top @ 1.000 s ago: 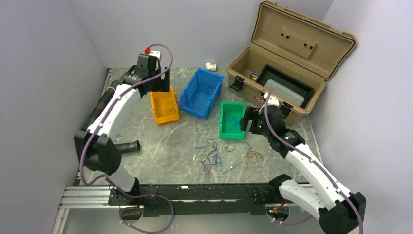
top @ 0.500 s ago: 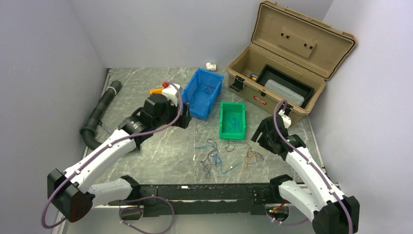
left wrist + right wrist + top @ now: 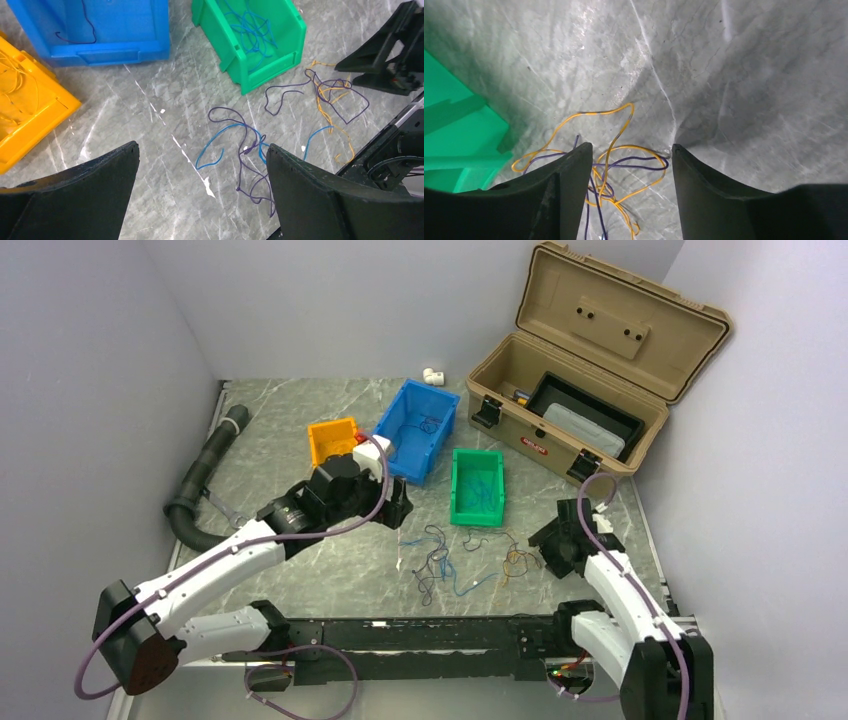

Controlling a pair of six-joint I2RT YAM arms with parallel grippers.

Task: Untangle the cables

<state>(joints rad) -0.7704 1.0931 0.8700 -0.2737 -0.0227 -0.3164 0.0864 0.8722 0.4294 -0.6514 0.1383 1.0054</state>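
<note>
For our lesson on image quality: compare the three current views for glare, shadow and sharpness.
Right wrist: glare whitens the marble tabletop near the top, broad shadows cross it, and the green bin looks soft. Left wrist: evenly lit, the cables sharp, the dark fingers featureless. Top external: even light, faint shadows only.

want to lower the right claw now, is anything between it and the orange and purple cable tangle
Nothing visible. The open right claw hangs over the yellow-orange and purple cables, which lie on the bare marble table. The green bin sits off to one side.
</note>
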